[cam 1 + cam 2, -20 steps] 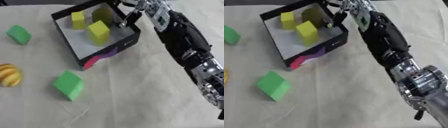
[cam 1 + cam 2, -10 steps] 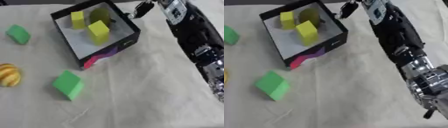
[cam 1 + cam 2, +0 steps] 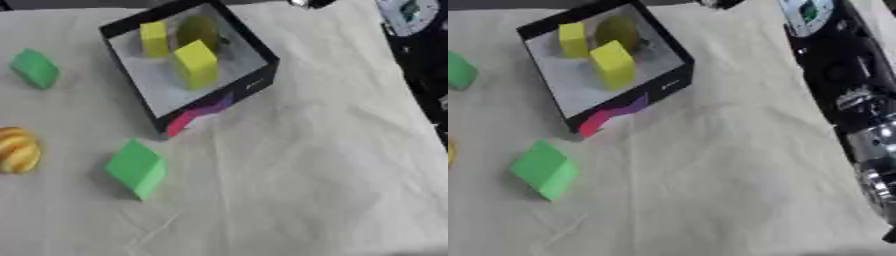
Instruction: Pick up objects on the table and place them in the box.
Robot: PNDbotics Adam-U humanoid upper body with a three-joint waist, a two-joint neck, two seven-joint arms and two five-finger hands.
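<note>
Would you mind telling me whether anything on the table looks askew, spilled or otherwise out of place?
Nothing is spilled or damaged. The box sits turned at an angle to the table's edges, with yellow blocks inside. Two green blocks and a striped yellow-orange object lie loose on the cloth.

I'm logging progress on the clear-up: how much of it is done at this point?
Done: two yellow blocks and an olive rounded item sit inside the black box. In hand: nothing visible; only the right arm shows at the right edge, its hand out of view. Left: two green blocks and a yellow-striped rounded object, all on the cloth.
</note>
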